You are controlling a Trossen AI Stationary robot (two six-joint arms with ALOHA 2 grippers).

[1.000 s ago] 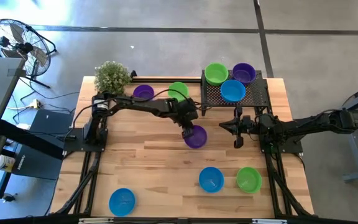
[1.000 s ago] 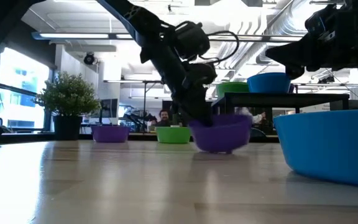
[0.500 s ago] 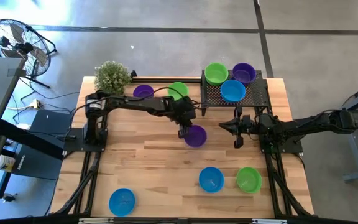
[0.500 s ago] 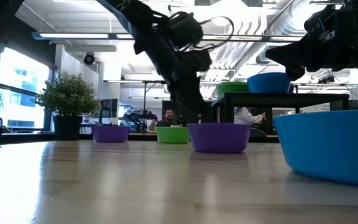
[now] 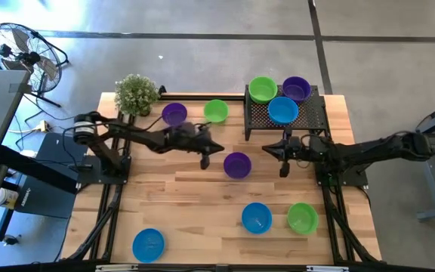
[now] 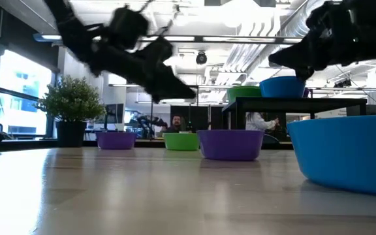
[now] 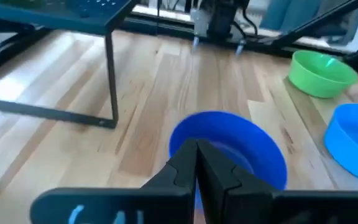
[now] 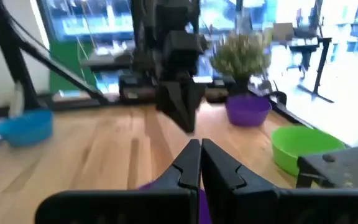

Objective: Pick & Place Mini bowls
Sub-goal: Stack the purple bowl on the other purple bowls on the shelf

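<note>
A purple mini bowl (image 5: 237,165) stands upright on its base at mid-table, and shows just ahead of my left gripper's fingers in the left wrist view (image 7: 241,146). My left gripper (image 5: 205,159) is shut and empty, raised a short way to the bowl's left, pointing almost level toward it. My right gripper (image 5: 282,168) hovers shut and empty to the bowl's right, in front of the black rack (image 5: 308,119). The rack carries a green (image 5: 263,89), a purple (image 5: 296,88) and a blue mini bowl (image 5: 282,110).
Other bowls sit on the table: purple (image 5: 174,114) and green (image 5: 216,111) at the far side, blue (image 5: 256,217) and green (image 5: 302,217) near the right, blue (image 5: 148,245) near the left. A potted plant (image 5: 136,93) stands at the far left corner.
My left gripper has set the purple bowl down from a tilt onto its base and let go of its rim. It has then drawn back toward the table's left edge, tipping from pointing down to almost level. The bowl stays where it was put.
</note>
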